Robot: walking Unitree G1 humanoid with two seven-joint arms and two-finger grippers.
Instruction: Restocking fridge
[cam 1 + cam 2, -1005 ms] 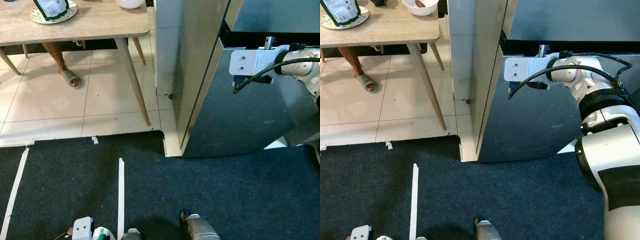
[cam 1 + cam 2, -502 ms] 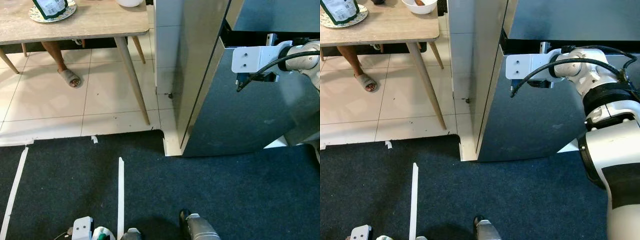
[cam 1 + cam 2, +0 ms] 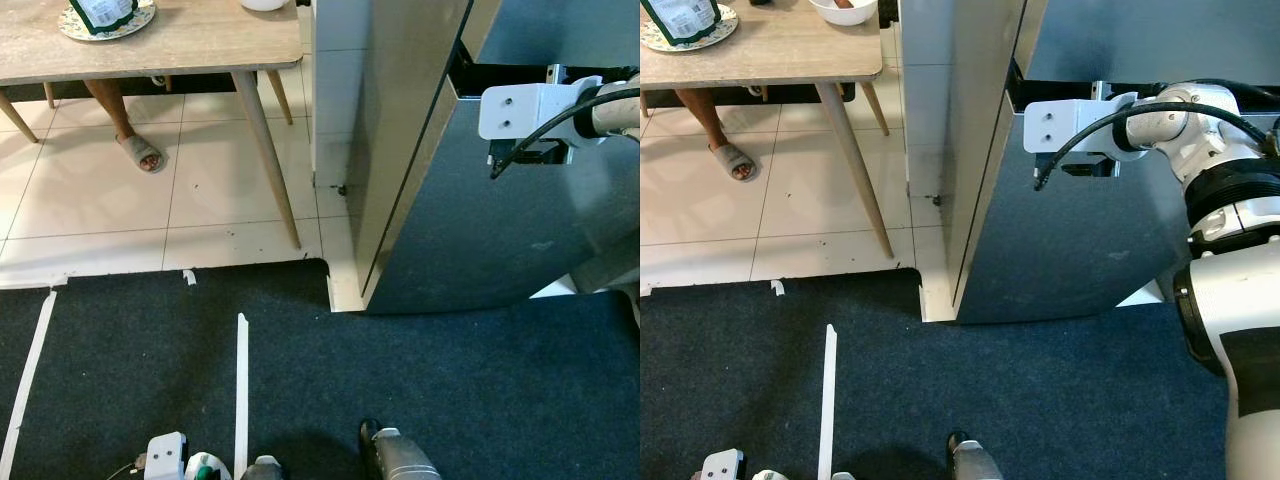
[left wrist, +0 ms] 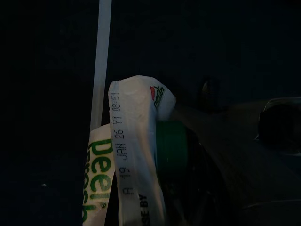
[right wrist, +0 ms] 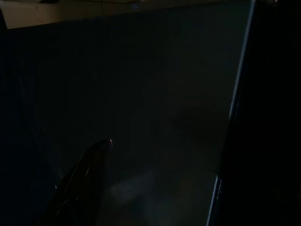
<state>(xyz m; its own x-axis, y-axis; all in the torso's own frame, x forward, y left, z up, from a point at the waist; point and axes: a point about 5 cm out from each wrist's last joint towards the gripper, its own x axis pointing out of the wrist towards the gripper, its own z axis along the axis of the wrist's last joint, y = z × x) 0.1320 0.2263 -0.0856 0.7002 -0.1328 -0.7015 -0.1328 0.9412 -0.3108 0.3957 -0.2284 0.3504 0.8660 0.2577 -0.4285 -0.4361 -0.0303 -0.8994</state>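
Fridge's lower door still shut or barely ajar over dark carpet. Beside fridge, wooden table [image 3: 770, 50] over white tiles, sandalled foot [image 3: 732, 160] beneath. At door's top edge, right gripper [image 3: 1095, 160] on raised silver arm, finger spread impossible to tell. Well short of fridge, hanging low, left gripper [image 4: 188, 188] pinching white green-lettered packet with green cap [image 4: 136, 160]. Likely risk: fingers slipping off edge, door swinging shut before packet goes in.
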